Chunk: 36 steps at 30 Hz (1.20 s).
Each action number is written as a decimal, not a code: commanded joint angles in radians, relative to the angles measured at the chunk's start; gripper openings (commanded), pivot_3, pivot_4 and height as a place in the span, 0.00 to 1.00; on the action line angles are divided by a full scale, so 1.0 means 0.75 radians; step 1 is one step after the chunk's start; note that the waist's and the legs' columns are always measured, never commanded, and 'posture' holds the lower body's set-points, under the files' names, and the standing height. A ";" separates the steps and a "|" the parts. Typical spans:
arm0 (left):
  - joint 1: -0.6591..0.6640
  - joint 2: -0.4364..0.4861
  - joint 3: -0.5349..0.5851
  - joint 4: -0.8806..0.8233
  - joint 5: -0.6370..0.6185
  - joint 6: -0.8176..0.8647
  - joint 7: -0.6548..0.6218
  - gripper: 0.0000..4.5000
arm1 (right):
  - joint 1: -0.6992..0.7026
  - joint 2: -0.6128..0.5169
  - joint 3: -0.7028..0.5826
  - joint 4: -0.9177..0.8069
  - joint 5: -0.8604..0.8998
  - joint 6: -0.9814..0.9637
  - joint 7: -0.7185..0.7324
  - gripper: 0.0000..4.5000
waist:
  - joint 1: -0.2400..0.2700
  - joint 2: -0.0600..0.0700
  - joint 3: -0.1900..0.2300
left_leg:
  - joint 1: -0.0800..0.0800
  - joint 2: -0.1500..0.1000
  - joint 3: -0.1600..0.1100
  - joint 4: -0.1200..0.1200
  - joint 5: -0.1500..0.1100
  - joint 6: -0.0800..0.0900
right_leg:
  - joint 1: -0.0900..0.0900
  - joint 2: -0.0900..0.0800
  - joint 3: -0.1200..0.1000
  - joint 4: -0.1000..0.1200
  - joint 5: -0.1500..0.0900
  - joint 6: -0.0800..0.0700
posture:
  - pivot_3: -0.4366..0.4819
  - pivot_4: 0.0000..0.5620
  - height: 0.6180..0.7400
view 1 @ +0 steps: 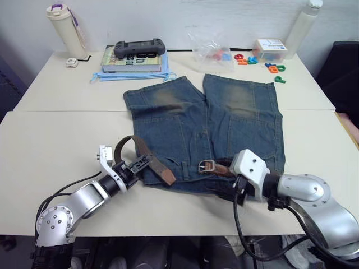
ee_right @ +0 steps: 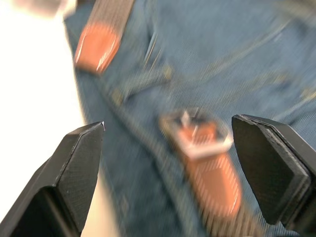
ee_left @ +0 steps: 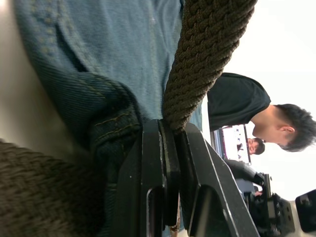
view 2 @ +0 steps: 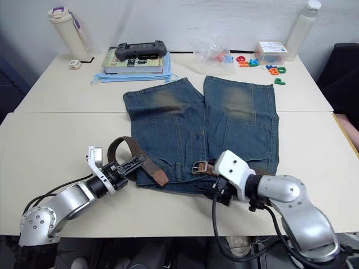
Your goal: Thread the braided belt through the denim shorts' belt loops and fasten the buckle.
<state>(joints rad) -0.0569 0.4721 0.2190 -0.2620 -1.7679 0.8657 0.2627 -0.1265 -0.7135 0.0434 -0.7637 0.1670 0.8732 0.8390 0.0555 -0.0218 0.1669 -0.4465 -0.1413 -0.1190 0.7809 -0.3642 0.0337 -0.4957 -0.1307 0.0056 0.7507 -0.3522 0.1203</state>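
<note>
The denim shorts [view 1: 224,123] lie flat on the table, waistband toward me. The braided belt [view 1: 130,141] arcs up off the waist's left end, and its tan tip [view 1: 167,177] rests on the denim. My left gripper [view 1: 140,163] is shut on the strap, as the left wrist view shows with the braid [ee_left: 207,59] pinched between its fingers [ee_left: 153,163]. The silver buckle [view 1: 206,165] lies on the waistband near the middle. My right gripper [ee_right: 168,148] hovers open just over the buckle [ee_right: 197,136]. A belt loop [ee_right: 143,81] shows beside it.
At the table's far side stand a tumbler [view 1: 66,31], a book with a game controller [view 1: 139,49] on it, a plastic bag [view 1: 212,51], coloured letters [view 1: 274,68], a white box [view 1: 269,48] and a white bottle [view 1: 303,28]. A person [ee_left: 266,118] sits off the table's right side.
</note>
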 commanded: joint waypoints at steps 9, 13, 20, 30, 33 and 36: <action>-0.025 0.073 0.098 0.040 -0.009 -0.021 -0.086 0.00 | 0.019 -0.019 0.112 0.045 0.072 0.119 -0.099 0.97 | -0.001 0.000 0.000 | 0.002 0.001 0.000 -0.009 0.002 -0.001 | -0.001 0.000 0.000 -0.005 0.000 0.000 | 0.48 0.27 0.34; -0.035 0.080 0.097 0.024 -0.011 -0.029 -0.054 0.00 | -0.007 0.017 0.176 0.101 0.057 0.125 -0.162 0.97 | -0.006 -0.003 -0.002 | 0.007 0.002 0.000 -0.017 0.002 -0.001 | 0.003 0.000 0.000 -0.011 0.000 0.000 | 0.48 0.27 0.34; -0.128 -0.002 0.009 -0.038 -0.017 -0.088 0.129 0.00 | -0.013 0.007 0.067 0.027 0.131 0.126 -0.167 0.97 | 0.000 -0.003 -0.002 | 0.009 0.002 -0.001 -0.018 0.004 -0.001 | 0.007 0.001 -0.001 -0.013 0.002 0.002 | 0.48 0.27 0.34; -0.167 -0.032 -0.094 -0.036 0.058 -0.059 0.172 0.00 | -0.047 0.010 -0.268 -0.146 0.445 0.223 -0.128 0.97 | 0.002 -0.002 -0.001 | 0.009 0.001 -0.001 -0.022 0.005 0.000 | 0.009 0.001 -0.001 -0.021 0.003 0.004 | 0.48 0.27 0.34; -0.177 -0.011 -0.126 -0.033 0.105 -0.024 0.160 0.00 | -0.090 0.026 -0.333 -0.166 0.543 0.272 -0.157 0.97 | 0.002 -0.002 -0.001 | 0.009 0.001 -0.001 -0.024 0.005 0.001 | 0.010 0.001 -0.001 -0.023 0.004 0.005 | 0.48 0.27 0.34; -0.193 -0.019 -0.155 -0.034 0.141 -0.007 0.171 0.00 | -0.124 0.028 -0.363 -0.181 0.613 0.309 -0.197 0.97 | 0.004 -0.002 -0.001 | 0.010 0.001 -0.001 -0.025 0.006 0.001 | 0.010 0.001 -0.001 -0.024 0.004 0.005 | 0.48 0.27 0.34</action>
<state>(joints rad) -0.1899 0.4529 0.1172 -0.2622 -1.6782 0.8499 0.3917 -0.2054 -0.6964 -0.1915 -0.8423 0.5845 1.0944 0.7090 0.0587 -0.0233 0.1662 -0.4390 -0.1403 -0.1196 0.7615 -0.3600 0.0349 -0.4881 -0.1301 0.0050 0.7324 -0.3492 0.1241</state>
